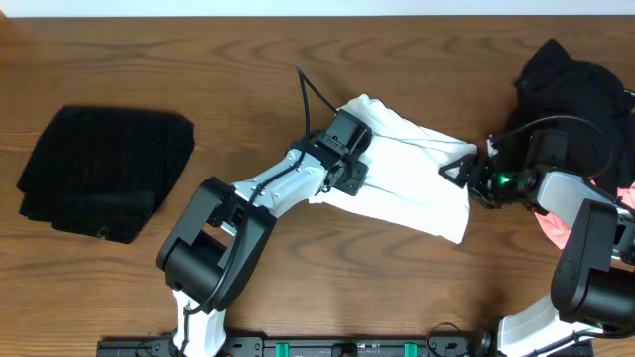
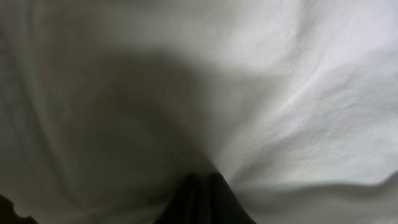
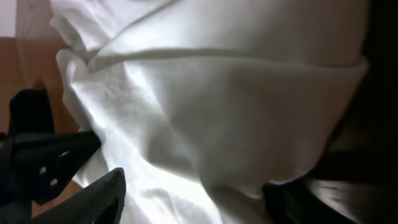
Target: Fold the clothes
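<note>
Folding the white T-shirt (image 1: 417, 183), bunched between the middle and right edge of the table (image 1: 417, 297): my left gripper (image 2: 200, 196) is clamped on its cloth, my right gripper (image 1: 458, 171) gapes around its right-hand border, so I would shut it firmly before lifting both grippers level together.

The T-shirt (image 1: 417, 174) lay mid-table (image 1: 298, 268), with a folded garment (image 1: 104, 171) well apart to its left and a heap of clothes (image 1: 575, 89) to its right, farther back, at the table's far right corner. The left hand (image 1: 347, 149) sat on the T-shirt's left end; the right hand (image 1: 466, 171) stood at its right edge.
</note>
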